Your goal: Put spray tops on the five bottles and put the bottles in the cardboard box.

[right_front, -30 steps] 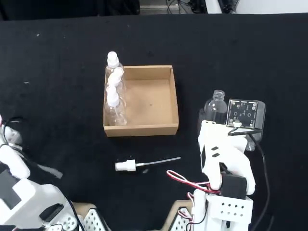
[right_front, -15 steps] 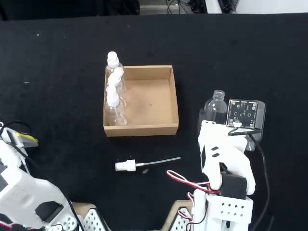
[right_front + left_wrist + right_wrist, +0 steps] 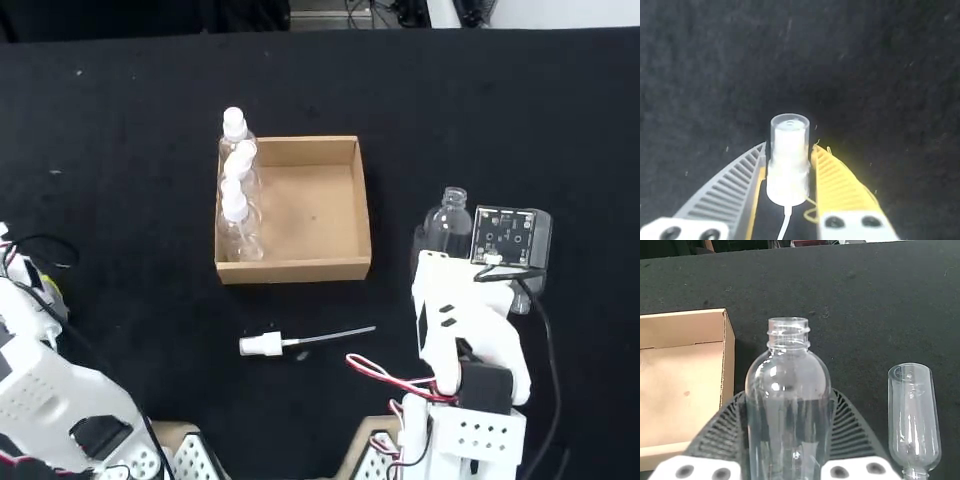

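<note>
3 capped bottles (image 3: 238,200) stand along the box's (image 3: 290,270) left wall. Right gripper (image 3: 787,395) clamps the open bottle (image 3: 788,365) upright beside the box; left gripper (image 3: 788,150) pinches a spray top (image 3: 788,165) far left on the table (image 3: 120,150). Capping is in hand. Next, the top's tube needs lining up with the bare neck.

The high view looks down over the table (image 3: 120,100); both wrist views sit close behind their jaws (the right also sees the cardboard box (image 3: 680,325)).

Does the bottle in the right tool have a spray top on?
No, the bottle in the right tool shows a bare, open neck.
</note>
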Robot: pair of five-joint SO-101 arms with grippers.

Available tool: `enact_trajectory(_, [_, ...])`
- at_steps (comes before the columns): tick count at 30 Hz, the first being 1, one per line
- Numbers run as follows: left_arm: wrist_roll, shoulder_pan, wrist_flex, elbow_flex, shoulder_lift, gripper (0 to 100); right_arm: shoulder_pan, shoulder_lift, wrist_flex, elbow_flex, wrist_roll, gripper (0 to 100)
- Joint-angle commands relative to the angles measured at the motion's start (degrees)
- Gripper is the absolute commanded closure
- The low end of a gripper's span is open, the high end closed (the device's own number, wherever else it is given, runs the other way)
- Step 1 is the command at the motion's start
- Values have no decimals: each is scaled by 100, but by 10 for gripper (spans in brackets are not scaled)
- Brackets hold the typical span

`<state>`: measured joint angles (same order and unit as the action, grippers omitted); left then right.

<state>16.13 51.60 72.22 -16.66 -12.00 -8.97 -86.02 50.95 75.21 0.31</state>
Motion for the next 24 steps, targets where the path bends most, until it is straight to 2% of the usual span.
enact_trajectory(1, [-79,-277,396,426,721,970,44,-163,-132,-92,-53,988])
enact_trajectory(5, [-158,-690,457,435,1802,970,396,-163,-132,-251,-53,988])
enact_trajectory(11, [-1064,-1437,273,884,3525,970,923,-163,-730,-505,-53,988])
enact_trajectory(15, [-1635,-2070,176,1701,4448,970,1178,-163,-1301,-523,-9,987])
enact_trajectory(20, [-2171,-3204,-202,2791,4958,970,1565,-163,-2013,-708,-44,987])
enact_trajectory(24, [-2488,-4180,-712,3134,4949,970,2057,-163,-2532,-769,-53,988])
